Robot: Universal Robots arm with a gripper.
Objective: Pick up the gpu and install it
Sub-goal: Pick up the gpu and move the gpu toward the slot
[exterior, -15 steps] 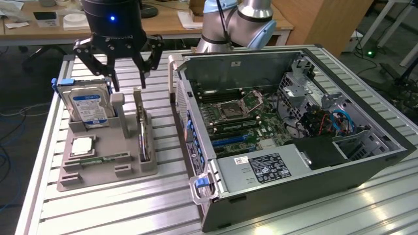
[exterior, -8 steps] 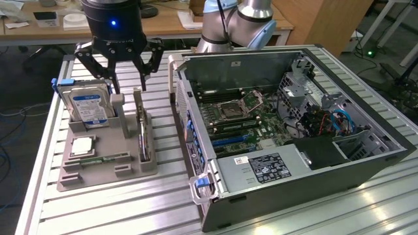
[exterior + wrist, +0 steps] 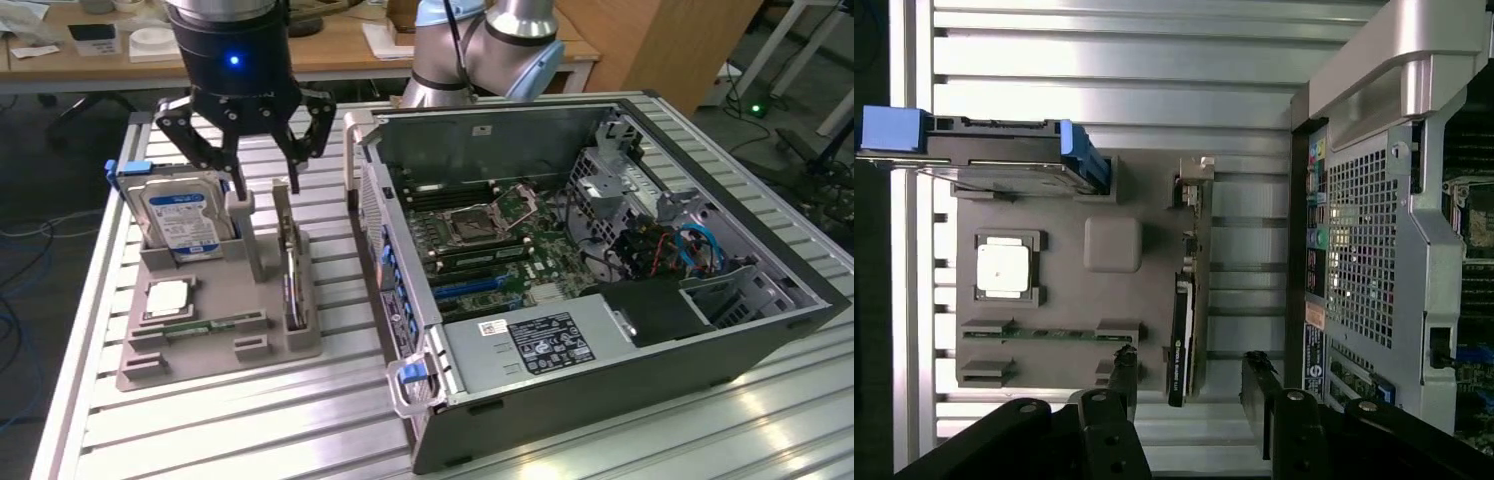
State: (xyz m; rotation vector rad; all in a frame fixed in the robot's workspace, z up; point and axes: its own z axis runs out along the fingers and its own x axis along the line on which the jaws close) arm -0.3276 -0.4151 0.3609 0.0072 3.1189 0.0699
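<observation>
Black-tipped arm (image 3: 234, 50) plumb above the on-edge gpu (image 3: 290, 270), jaws apart.

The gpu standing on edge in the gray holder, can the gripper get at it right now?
Probably yes. The gripper hangs open just above the gpu, its upper edge exposed, with nothing between them; the hard drive stands apart in its own slot.

Spans the scene as a table (image 3: 254, 435) of ribbed aluminium slats. Carries a grey fixture tray (image 3: 187, 365) toward the exterior view's left and, just beside it on the exterior view's right, an open computer case (image 3: 587, 395) lying on its side.
</observation>
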